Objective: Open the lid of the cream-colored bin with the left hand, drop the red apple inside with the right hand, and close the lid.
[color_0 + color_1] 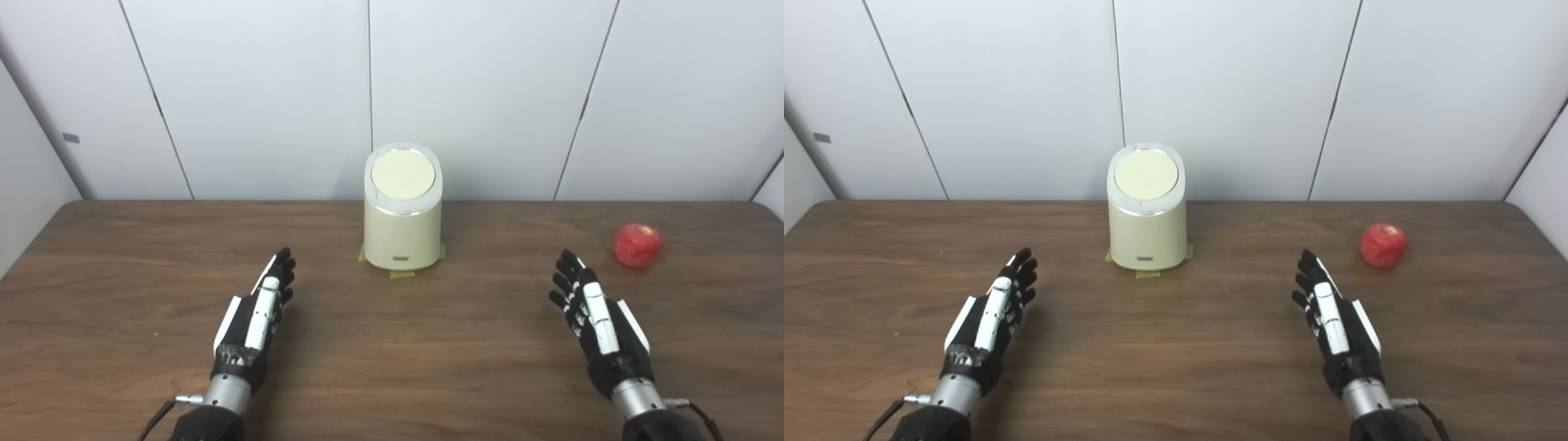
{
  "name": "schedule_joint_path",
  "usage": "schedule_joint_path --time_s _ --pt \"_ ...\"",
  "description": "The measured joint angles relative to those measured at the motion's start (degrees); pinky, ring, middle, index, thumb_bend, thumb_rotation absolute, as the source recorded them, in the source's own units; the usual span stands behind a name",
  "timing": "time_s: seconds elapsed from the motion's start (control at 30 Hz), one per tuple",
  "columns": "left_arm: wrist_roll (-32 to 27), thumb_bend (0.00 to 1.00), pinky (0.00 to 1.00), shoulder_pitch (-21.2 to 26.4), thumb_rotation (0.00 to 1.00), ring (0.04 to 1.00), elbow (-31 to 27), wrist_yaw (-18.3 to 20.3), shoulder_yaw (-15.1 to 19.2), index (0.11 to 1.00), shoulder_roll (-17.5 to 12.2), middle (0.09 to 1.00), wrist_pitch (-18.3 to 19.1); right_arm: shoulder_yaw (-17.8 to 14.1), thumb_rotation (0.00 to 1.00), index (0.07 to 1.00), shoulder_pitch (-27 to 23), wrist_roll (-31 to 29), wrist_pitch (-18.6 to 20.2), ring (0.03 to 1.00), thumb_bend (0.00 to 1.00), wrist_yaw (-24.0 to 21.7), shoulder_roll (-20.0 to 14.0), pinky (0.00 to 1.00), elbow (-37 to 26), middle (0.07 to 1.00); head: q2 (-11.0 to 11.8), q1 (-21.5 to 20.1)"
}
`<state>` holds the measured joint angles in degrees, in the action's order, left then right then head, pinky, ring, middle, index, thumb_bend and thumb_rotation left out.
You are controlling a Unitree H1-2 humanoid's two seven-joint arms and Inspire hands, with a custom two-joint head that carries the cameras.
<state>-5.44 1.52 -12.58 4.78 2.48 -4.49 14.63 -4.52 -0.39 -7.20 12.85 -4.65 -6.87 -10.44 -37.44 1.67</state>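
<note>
White wall panels are closing off the far side; a dark wooden table (392, 367) is spreading out below them. At twelve o'clock, near the far edge, the cream-colored bin (402, 233) is standing upright on bits of tape (402, 274), its lid (403, 174) lying shut; the red apple (637, 245) is sitting at two o'clock, well apart from the bin. I am holding my left hand (257, 315) at seven o'clock, fingers extended and a little apart, gripping nothing; I am holding my right hand (597, 318) at five o'clock, fingers likewise spread and empty, fingertips near the apple but not touching it.
</note>
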Motion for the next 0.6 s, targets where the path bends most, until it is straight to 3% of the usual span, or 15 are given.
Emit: schedule_joint_path --time_s 0.43,0.6 --pt "-0.9 0.53 1.00 0.2 1.00 0.999 0.0 0.1 0.5 0.998 0.0 0.986 0.0 0.3 0.95 0.957 -0.2 0.4 0.0 0.956 0.61 0.2 0.3 0.92 0.0 0.965 0.4 -0.5" --pt "-1.0 0.50 1.00 0.3 1.00 0.993 0.0 0.2 0.4 1.000 -0.1 0.984 0.0 0.4 0.96 0.960 -0.4 0.5 0.0 0.961 0.59 0.1 0.3 0.92 0.1 0.968 0.8 -1.1"
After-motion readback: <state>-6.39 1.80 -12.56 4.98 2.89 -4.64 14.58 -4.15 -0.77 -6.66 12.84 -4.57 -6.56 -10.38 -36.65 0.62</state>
